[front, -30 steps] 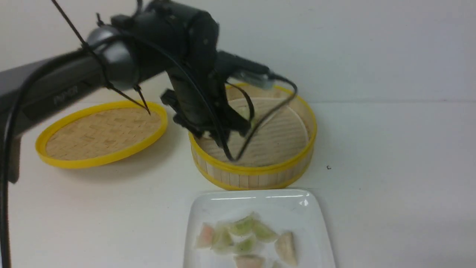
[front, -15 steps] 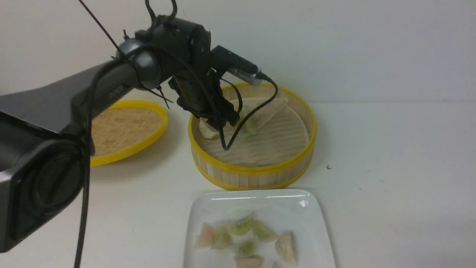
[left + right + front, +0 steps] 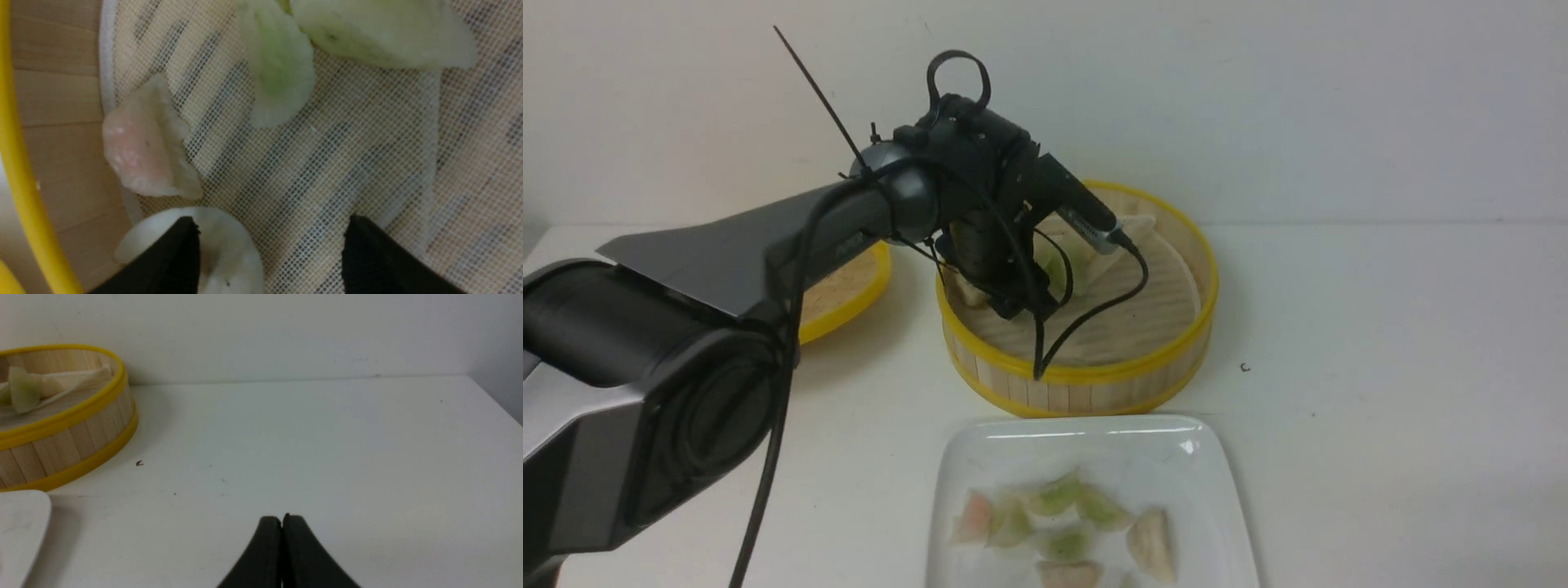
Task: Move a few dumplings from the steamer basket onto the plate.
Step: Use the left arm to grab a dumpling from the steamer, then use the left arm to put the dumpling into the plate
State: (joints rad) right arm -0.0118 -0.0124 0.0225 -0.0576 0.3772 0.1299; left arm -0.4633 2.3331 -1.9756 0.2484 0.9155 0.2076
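L fingers (image 3: pixel 171 257) lowered into steamer basket (image 3: pixel 1094 390), spread, white dumpling (image 3: pixel 233 250) under one

The steamer basket (image 3: pixel 1086 392) is pale slatted wood, its liner (image 3: pixel 327 163) woven mesh, the plate (image 3: pixel 1086 445) glossy, the dumplings (image 3: pixel 1150 543) translucent.

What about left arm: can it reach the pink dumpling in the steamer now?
Probably yes: the left gripper is open inside the steamer basket, the pink dumpling lies uncovered just ahead, though close by the wall.
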